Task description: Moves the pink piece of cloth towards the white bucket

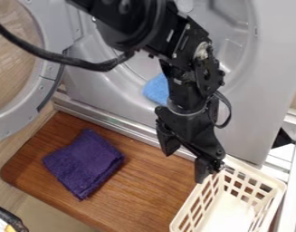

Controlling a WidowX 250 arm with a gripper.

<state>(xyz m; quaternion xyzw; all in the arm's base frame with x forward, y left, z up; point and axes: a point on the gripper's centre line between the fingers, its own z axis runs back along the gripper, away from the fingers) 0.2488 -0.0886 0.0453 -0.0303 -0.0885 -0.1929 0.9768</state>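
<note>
Your white basket (pixel 257 172) is standing at the right end of the board (pixel 156 190). Toward the board's left end, the cloth (pixel 83 161) is lying folded: deep purple, fuzzy, roughly square, one corner pointing at the front edge. Your gripper (pixel 185 159) is hanging near the basket, fingers spread.

Passage along wooden surface (pixel 150 195), boxed in behind.
Room between purple cloth (pixel 84 162) and white basket (pixel 259 173); basket's raised wall obstructs right side, grey machine front (pixel 274 68) blocks behind, open door (pixel 6 121) upper left.
</note>
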